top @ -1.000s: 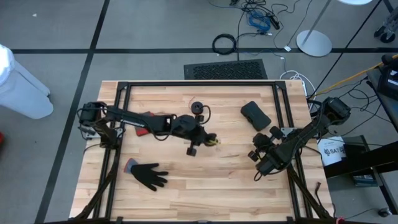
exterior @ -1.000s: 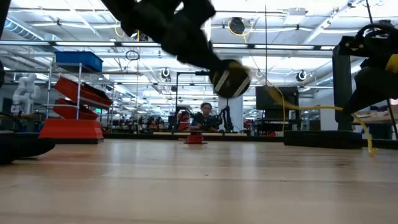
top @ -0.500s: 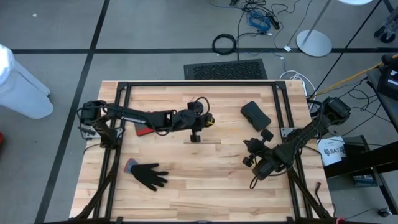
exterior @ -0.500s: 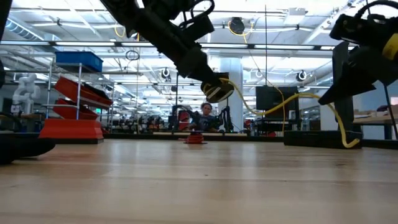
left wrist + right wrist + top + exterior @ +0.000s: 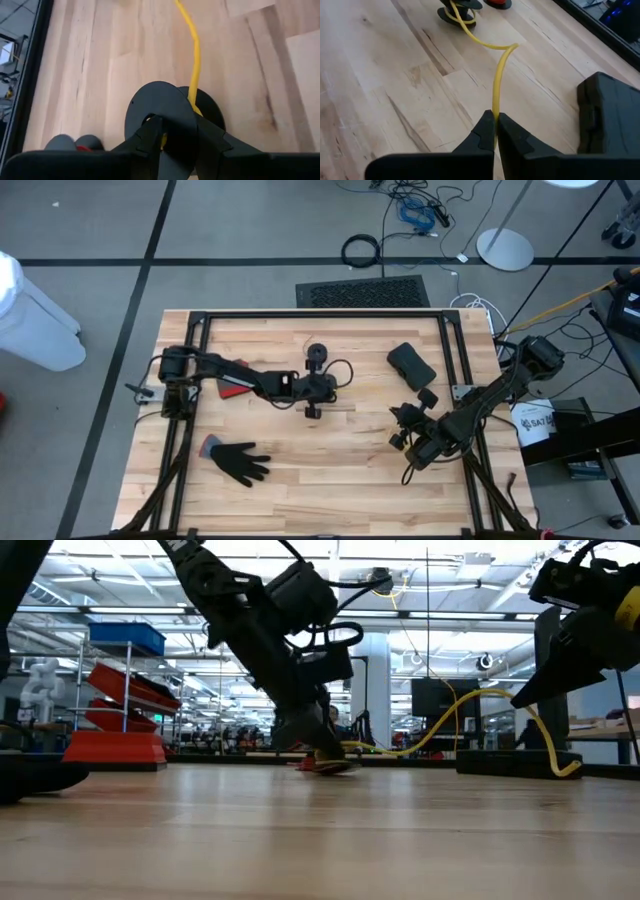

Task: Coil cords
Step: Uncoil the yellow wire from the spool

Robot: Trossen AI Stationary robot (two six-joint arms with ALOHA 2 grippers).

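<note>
The yellow cord [image 5: 496, 85] runs over the table from a black spool [image 5: 165, 107] to my right gripper [image 5: 495, 120], which is shut on it at the table's right side [image 5: 400, 437]. My left gripper [image 5: 177, 132] is shut on the spool near the table's middle [image 5: 312, 398]. In the low view the spool [image 5: 328, 762] is down at the tabletop. The cord [image 5: 440, 715] rises from it to my right gripper [image 5: 518, 698], and a tail hangs beyond. A red cord [image 5: 338, 370] is on a second black spool [image 5: 317, 355] farther back. My left gripper has the spool's near disc [image 5: 165, 100] between its two fingers [image 5: 150, 135], coming slanting down from the table's left. The fingers hide the exact place of contact. The spool's lower edge [image 5: 332, 767] is on the table, with yellow cord wound on its hub. My right gripper pinches the yellow cord [image 5: 495, 107] between its two fingertips, at a point along its length, not its end. The fingers slant down and lie along the cord. The cord hangs slack toward the spool, and its free tail [image 5: 560, 755] droops to the table.
A black glove [image 5: 238, 460] lies at the near left. A black case [image 5: 410, 365] sits at the far right, close to my right arm. A red object [image 5: 232, 388] lies under my left arm. Black frame rails [image 5: 320, 314] border the table.
My left gripper has tipped downward and come down with the spool, which was lifted clear and now sits at the tabletop. My right gripper has turned a little, then kept still. The yellow cord between them now sags low to the table by the spool.
</note>
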